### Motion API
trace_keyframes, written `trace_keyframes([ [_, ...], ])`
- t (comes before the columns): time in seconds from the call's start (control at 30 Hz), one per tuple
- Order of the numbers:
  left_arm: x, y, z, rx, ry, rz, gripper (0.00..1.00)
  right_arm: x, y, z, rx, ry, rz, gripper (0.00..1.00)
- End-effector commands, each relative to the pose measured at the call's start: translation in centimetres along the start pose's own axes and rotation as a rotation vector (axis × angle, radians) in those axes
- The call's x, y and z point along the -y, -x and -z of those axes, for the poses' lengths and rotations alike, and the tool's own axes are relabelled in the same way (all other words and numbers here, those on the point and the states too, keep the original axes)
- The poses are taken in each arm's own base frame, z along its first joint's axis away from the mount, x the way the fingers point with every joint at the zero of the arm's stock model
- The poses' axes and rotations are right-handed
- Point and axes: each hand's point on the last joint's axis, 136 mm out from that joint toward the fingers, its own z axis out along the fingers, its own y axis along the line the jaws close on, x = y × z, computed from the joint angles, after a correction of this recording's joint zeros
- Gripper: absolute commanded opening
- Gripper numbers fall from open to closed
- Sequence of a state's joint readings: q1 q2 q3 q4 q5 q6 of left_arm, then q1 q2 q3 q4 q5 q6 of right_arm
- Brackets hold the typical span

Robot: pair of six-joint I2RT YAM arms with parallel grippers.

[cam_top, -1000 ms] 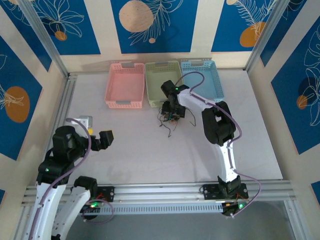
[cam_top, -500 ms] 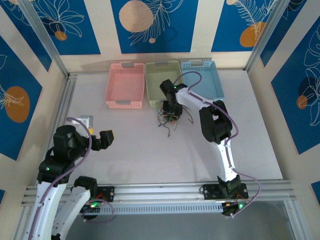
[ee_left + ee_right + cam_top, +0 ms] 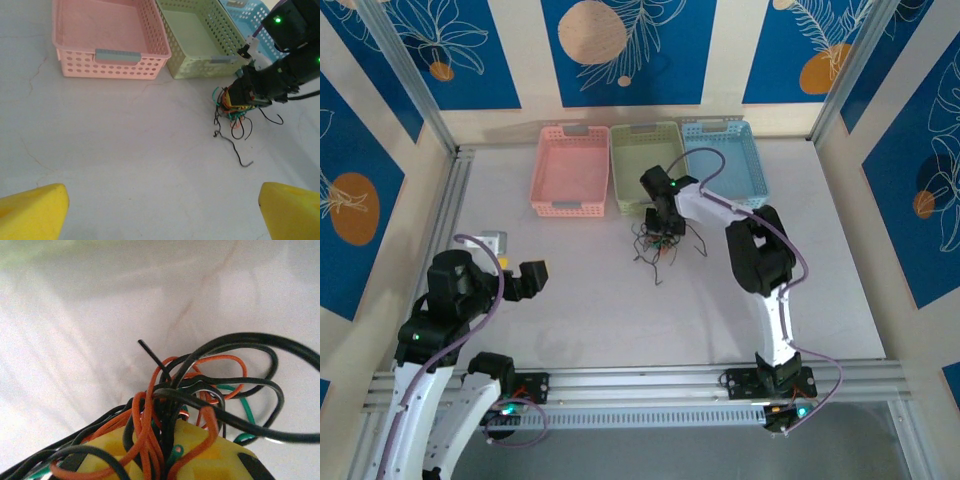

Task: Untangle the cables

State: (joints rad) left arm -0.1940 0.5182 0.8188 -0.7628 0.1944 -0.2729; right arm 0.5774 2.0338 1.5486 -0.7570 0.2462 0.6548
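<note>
Near three baskets (image 3: 642,128), perhaps ten cables (image 3: 660,241).

Open table (image 3: 125,145) left of the cables (image 3: 232,107); green basket (image 3: 200,66) just behind them

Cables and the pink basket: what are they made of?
The cables look like wire in a smooth, shiny plastic coating; they bend in loops and catch light. The pink basket looks like matte moulded plastic, with rows of even holes.
</note>
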Motion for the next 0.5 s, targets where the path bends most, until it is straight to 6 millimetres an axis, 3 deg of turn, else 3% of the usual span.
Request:
trace_keyframes([
  [0.0,0.6,-0.1,-0.4,-0.015,-0.042,-0.021,0.96,-2.9,-3.0,3.0,-0.007,0.127,0.065,0.00],
  [0.2,2.2,0.0,-0.8,-0.070,-0.125,0.001,0.94,-6.0,-9.0,3.2,-0.038,0.123,0.194,0.00],
  [0.33,4.3,0.1,-1.3,-0.105,-0.255,0.080,0.91,-8.1,-11.0,2.5,-0.048,0.157,0.251,0.00],
  [0.47,4.9,-0.8,-2.0,-0.140,-0.289,0.115,0.87,-9.5,-11.5,3.0,-0.045,0.185,0.310,0.24],
])
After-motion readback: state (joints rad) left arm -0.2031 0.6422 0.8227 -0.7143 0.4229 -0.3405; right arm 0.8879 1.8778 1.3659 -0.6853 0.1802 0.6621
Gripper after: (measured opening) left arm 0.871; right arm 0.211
